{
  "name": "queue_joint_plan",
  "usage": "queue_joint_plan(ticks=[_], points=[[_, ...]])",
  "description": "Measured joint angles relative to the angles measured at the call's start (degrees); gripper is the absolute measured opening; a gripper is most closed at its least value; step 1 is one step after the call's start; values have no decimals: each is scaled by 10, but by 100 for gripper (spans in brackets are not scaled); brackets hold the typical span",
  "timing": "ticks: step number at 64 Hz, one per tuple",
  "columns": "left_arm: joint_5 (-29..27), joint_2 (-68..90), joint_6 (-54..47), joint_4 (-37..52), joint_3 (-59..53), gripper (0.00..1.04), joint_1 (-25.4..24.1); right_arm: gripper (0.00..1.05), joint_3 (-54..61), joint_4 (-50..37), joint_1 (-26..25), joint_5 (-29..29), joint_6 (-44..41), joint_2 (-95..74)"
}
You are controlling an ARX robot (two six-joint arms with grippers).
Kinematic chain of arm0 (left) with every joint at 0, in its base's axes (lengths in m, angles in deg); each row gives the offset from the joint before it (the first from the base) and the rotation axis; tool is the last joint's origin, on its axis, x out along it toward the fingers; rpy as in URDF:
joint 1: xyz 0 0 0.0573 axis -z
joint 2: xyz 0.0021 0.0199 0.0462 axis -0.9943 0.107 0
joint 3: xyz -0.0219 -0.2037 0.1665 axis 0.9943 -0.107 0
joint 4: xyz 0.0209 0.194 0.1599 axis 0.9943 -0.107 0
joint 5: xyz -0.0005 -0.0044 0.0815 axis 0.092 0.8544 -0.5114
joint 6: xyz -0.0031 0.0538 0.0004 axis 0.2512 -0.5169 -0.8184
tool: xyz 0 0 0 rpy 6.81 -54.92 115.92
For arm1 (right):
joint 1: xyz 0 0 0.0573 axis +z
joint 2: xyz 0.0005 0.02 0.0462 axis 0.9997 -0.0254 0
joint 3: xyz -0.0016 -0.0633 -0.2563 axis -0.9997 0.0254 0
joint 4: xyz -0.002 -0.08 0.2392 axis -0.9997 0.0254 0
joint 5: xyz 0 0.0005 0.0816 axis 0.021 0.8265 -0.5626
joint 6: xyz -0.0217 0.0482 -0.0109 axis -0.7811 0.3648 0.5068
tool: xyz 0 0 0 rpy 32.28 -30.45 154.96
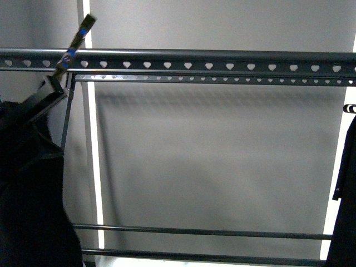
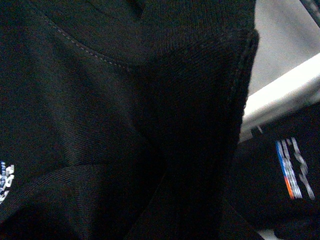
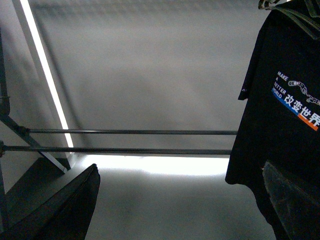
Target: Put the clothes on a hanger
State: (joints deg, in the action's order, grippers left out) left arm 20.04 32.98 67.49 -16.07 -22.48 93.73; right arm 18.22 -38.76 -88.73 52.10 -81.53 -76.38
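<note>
Right pincer agape, T-shirt just beside (hanging)

The rack's top rail runs across the whole frame, punched with a row of heart-shaped holes. Just below it lies a thinner rail with smaller holes. Two lower bars cross near the bottom. Black cloth fills the lower left corner. A slanted strip with blue marks crosses the top rail above it. A black shirt hangs at the right edge. A bright light strip runs down the grey wall.
</note>
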Motion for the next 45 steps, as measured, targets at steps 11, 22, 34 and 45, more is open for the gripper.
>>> queue_joint_plan(ticks=[11, 22, 34, 45], points=[[139, -92, -115, -31, -43, 4, -12, 97, 0, 0, 0, 0, 0, 0], [326, -113, -249, -88, -46, 4, -65, 97, 0, 0, 0, 0, 0, 0], [536, -37, -437, -181, 12, 4, -151, 97, 0, 0, 0, 0, 0, 0], [580, 63, -638, -197, 113, 4, -175, 97, 0, 0, 0, 0, 0, 0]])
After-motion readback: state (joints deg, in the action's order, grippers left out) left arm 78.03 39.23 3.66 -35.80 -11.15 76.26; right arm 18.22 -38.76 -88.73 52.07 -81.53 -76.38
